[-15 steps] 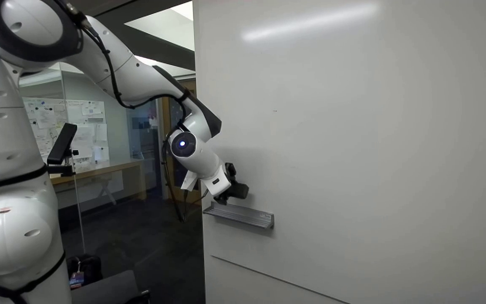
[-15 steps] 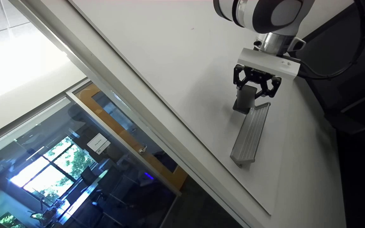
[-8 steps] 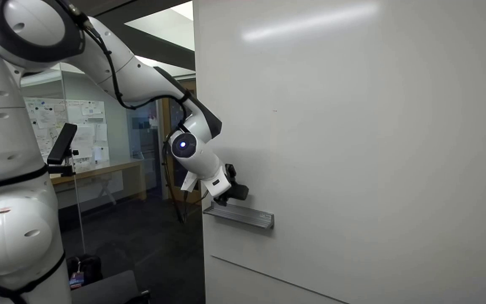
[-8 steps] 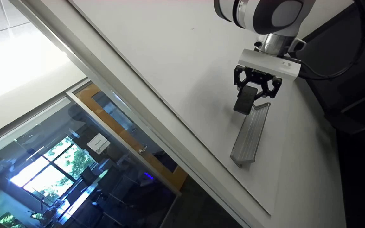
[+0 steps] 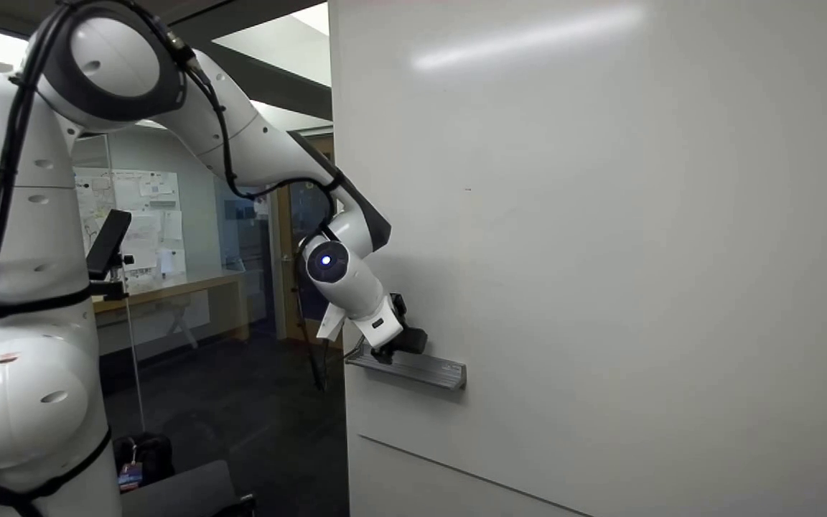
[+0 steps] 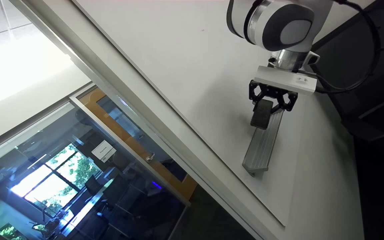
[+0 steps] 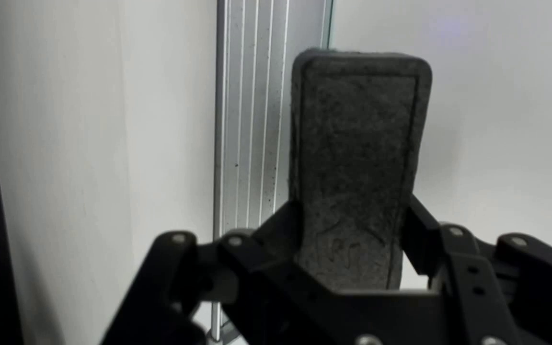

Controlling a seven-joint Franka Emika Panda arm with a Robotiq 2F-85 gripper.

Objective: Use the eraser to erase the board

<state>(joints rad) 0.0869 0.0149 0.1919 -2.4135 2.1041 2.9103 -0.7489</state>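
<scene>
My gripper [image 7: 352, 223] is shut on a dark grey felt eraser [image 7: 360, 129], with a finger on each long side near its lower end in the wrist view. The eraser also shows in both exterior views [image 5: 412, 340] [image 6: 262, 115]. It is tilted and held just above the grey tray, close to the whiteboard [image 5: 600, 273]. I cannot tell whether it touches the board. The board is white, with a small dark mark [image 5: 467, 189] above and to the right of the gripper; this mark also shows in an exterior view [image 6: 202, 30].
A grey ridged tray [image 5: 431, 370] juts from the board under the gripper; it also shows in the wrist view [image 7: 257, 120]. A glass wall and a wooden door [image 6: 138, 140] stand beyond the board's edge. A thin seam [image 5: 471, 474] runs below the tray.
The arm has leaned toward the board and lowered. The gripper and eraser have moved down toward the tray and slightly right in both exterior views. The eraser stays held.
</scene>
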